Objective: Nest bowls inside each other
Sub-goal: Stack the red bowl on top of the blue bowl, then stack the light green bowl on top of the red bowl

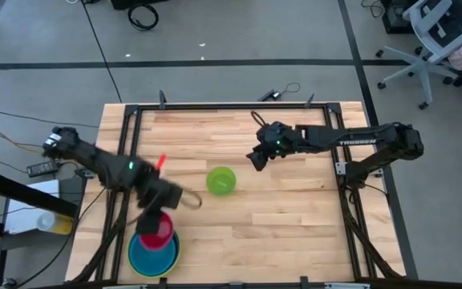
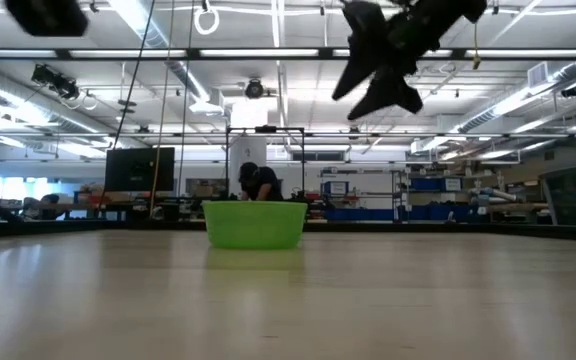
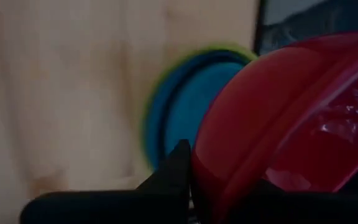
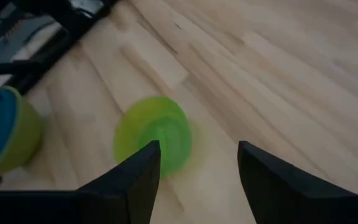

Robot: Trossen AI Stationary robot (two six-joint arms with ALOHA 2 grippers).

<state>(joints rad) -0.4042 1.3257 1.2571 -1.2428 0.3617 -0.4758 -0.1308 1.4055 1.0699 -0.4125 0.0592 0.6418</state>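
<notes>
High view: the small round red-pink plastic bowl (image 1: 158, 228) hangs in the left tool (image 1: 167, 215), just above the stack of nested bowls (image 1: 152, 253) at the tabletop's (image 1: 295, 209) near left edge, where a teal-blue bowl sits inside a lime-green rim. The left tool is nearly closed, its fingers pinching the bowl's thin rim. The small round green plastic bowl (image 1: 221, 181) stands alone, upright, near the tabletop's middle. The right tool (image 1: 257, 157) hovers near it with fingers half open, holding nothing. These bowls are probably light, stiff and slick, so a wall-pinch at the rim, one finger inside and one outside, suits best; squeezing across the round body might squirt them away.
</notes>
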